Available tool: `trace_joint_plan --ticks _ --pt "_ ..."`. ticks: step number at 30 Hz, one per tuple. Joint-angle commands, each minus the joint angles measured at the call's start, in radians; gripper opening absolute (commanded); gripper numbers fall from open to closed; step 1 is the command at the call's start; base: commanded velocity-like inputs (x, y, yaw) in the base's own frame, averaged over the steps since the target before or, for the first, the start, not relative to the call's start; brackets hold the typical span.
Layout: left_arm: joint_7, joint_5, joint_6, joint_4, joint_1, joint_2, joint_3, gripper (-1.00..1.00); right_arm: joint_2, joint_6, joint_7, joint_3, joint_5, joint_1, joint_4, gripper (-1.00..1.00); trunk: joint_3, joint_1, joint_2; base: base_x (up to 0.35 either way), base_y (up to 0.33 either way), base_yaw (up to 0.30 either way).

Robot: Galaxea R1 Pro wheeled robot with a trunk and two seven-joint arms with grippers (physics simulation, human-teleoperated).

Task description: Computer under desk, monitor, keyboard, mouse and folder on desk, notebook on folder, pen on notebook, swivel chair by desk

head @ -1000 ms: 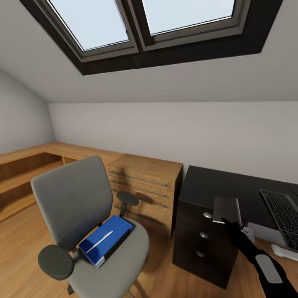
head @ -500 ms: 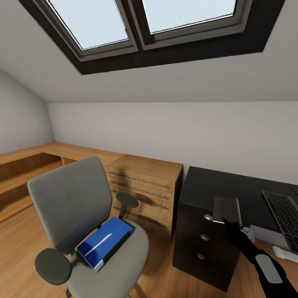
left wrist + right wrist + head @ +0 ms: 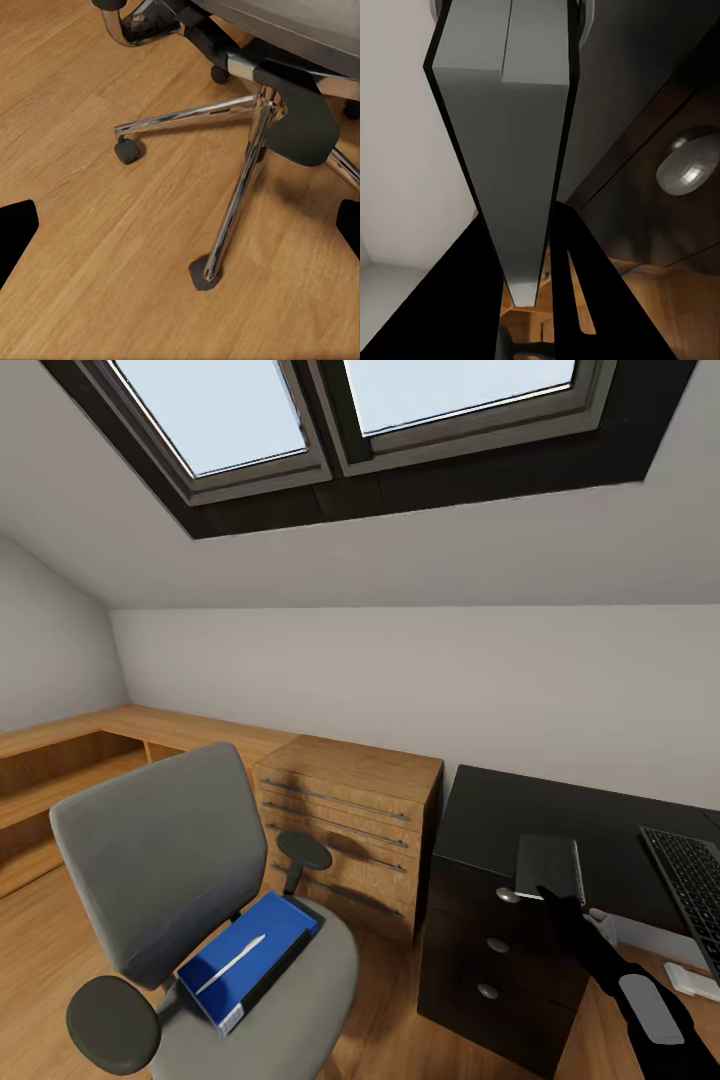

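No legible writing anywhere. Right gripper (image 3: 556, 892) is clamped on a thin grey notebook (image 3: 548, 866), held over the black desk (image 3: 500, 815) near its left end. Keyboard (image 3: 695, 885) lies on the desk at far right. Blue folder (image 3: 245, 958) with a white pen (image 3: 232, 963) rests on the swivel chair (image 3: 170, 860), left of the desk. Left wrist view adds the chair's chrome base (image 3: 240, 150) and wood floor (image 3: 67, 112); left gripper (image 3: 180, 232) spread wide.
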Motion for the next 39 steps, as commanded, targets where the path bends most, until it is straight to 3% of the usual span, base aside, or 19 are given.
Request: trace_joint_plan --ticks 1,14,20,39 --pt "-0.01 0.004 -0.001 0.001 0.0 0.0 0.008 1.0 0.0 0.009 0.001 -0.003 -0.007 -0.001 0.0 -1.0 -0.001 0.0 -0.001 0.008 -0.001 0.0" --pt "-0.013 0.002 -0.007 0.001 0.086 0.001 0.007 1.0 -0.006 0.009 0.001 -0.003 -0.007 -0.001 0.001 -1.0 -0.001 0.0 -0.001 0.001 0.0 0.0" --pt "-0.015 -0.001 -0.052 0.001 0.127 0.002 0.006 1.0 -0.007 0.009 0.001 -0.003 -0.006 -0.001 0.001 -1.0 -0.001 0.0 -0.001 0.0 0.0 0.0" --pt "-0.014 -0.004 -0.088 0.001 0.141 0.003 0.006 1.0 -0.019 0.01 0.0 -0.013 -0.005 -0.001 0.002 -1.0 -0.001 0.0 -0.001 0.069 -0.059 0.0"
